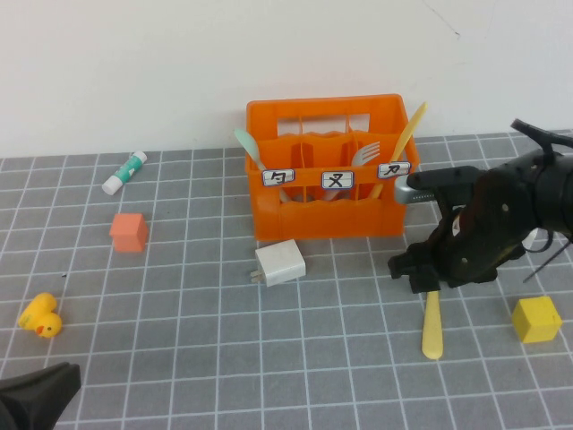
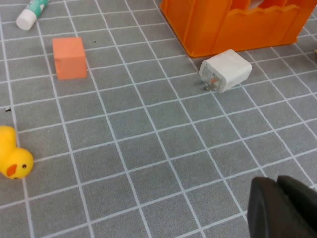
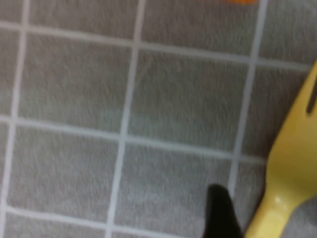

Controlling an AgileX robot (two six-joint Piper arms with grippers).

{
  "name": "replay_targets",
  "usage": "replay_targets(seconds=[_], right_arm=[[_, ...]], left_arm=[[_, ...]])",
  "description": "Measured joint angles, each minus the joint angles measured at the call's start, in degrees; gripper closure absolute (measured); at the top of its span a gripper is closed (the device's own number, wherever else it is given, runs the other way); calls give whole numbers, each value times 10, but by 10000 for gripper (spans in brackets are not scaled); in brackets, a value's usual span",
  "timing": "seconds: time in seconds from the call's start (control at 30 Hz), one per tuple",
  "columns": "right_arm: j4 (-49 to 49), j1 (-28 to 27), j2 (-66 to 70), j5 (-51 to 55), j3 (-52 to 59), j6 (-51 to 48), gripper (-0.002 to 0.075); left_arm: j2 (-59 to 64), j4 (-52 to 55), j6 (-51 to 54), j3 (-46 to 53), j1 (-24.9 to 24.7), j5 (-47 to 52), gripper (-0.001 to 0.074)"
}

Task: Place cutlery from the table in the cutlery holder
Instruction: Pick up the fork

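Cutlery holder point(image 1: 327, 193): three pieces stowed. Yellow fork point(image 1: 432, 327) remains on your desk point(image 1: 269, 358) before it, under right claw point(image 1: 419, 273), fingers apart. Left claw point(image 2: 285, 208) together, parked.

High view looks down across the surface point(image 1: 179, 358) from the robot's side; left wrist view shares its white charger point(image 1: 279, 263); right wrist view hovers close

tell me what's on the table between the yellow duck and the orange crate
In the high view, the orange-pink cube and the white charger block lie between the yellow duck and the orange crate; otherwise the tiled table there is bare.
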Motion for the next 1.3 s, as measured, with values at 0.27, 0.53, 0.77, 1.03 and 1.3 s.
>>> replay_targets(seconds=[0.27, 0.53, 0.77, 1.03, 1.3], right_arm=[[1, 0, 25, 65, -43, -119, 323], [13, 0, 27, 83, -49, -249, 384], [7, 0, 28, 114, -54, -297, 398], [10, 0, 28, 93, -52, -189, 402], [14, 0, 28, 78, -49, -146, 410]], left_arm=[[0, 0, 0, 0, 0, -3, 736], [0, 0, 3, 0, 0, -5, 736], [0, 0, 4, 0, 0, -7, 736], [0, 0, 4, 0, 0, -7, 736], [0, 0, 4, 0, 0, -7, 736]])
